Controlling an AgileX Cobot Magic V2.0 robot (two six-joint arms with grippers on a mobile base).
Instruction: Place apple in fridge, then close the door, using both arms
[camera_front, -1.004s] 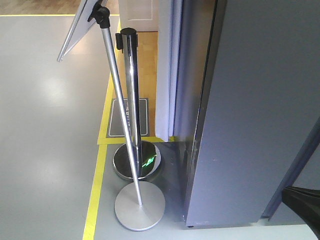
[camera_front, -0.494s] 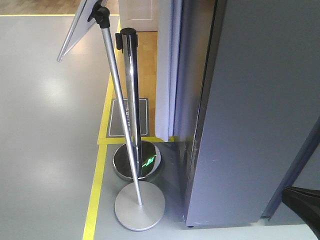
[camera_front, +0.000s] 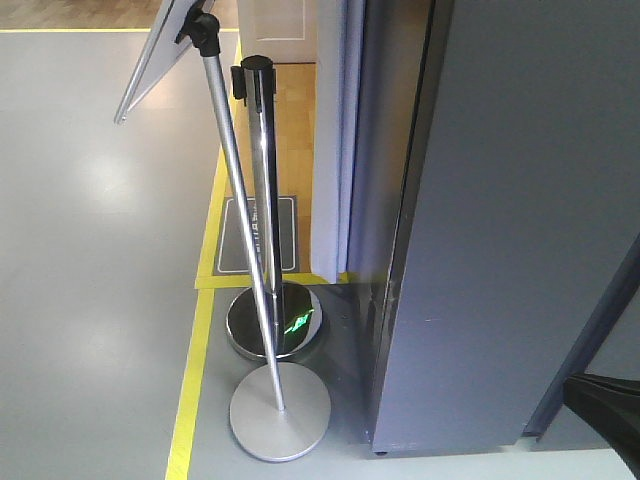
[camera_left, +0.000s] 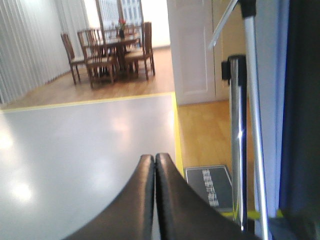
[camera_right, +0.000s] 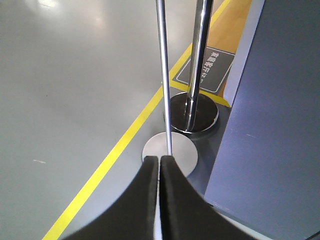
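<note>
Grey fridge siding fills the front view's right; no apple shows anywhere. The left gripper and right gripper both have fingers pressed together, empty. Risk: either arm swinging could strike the sign stand or stanchion post beside the fridge.

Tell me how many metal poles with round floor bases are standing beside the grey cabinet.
2. The chrome barrier post stands on a dark shiny base by the yellow line; the slimmer sign stand leans from a flat silver disc nearer the camera. None seems hidden.
</note>
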